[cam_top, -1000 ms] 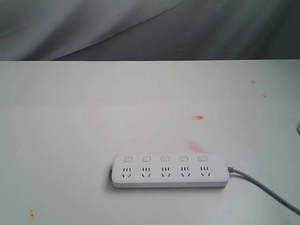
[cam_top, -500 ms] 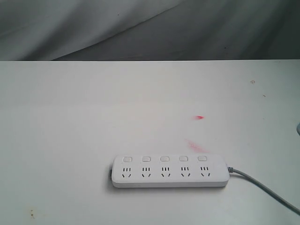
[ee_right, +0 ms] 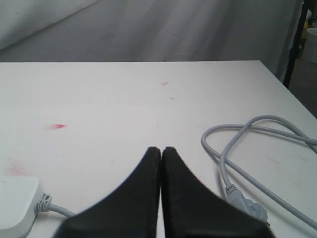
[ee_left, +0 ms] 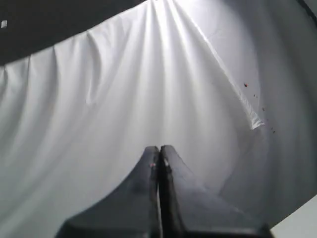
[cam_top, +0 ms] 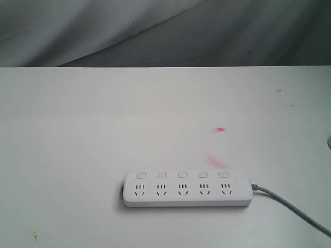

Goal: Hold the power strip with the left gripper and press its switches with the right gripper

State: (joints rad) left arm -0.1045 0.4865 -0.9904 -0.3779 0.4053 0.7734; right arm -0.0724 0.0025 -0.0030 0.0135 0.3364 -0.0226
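The white power strip (cam_top: 187, 189) lies flat near the table's front edge in the exterior view, its five switches (cam_top: 181, 175) in a row above the sockets and its grey cord (cam_top: 289, 206) trailing off to the right. Neither arm shows in that view. My left gripper (ee_left: 159, 148) is shut on nothing and faces a white draped cloth, with the strip out of its view. My right gripper (ee_right: 161, 149) is shut and empty above the table; one corner of the power strip (ee_right: 15, 206) and the looped cord (ee_right: 237, 148) with its plug lie on either side of it.
A white table (cam_top: 77, 129) with red smudges (cam_top: 221, 129) carries the strip. Grey-white cloth (cam_top: 155, 31) hangs behind the far edge. A dark stand (ee_right: 294, 44) is beyond the table's corner in the right wrist view.
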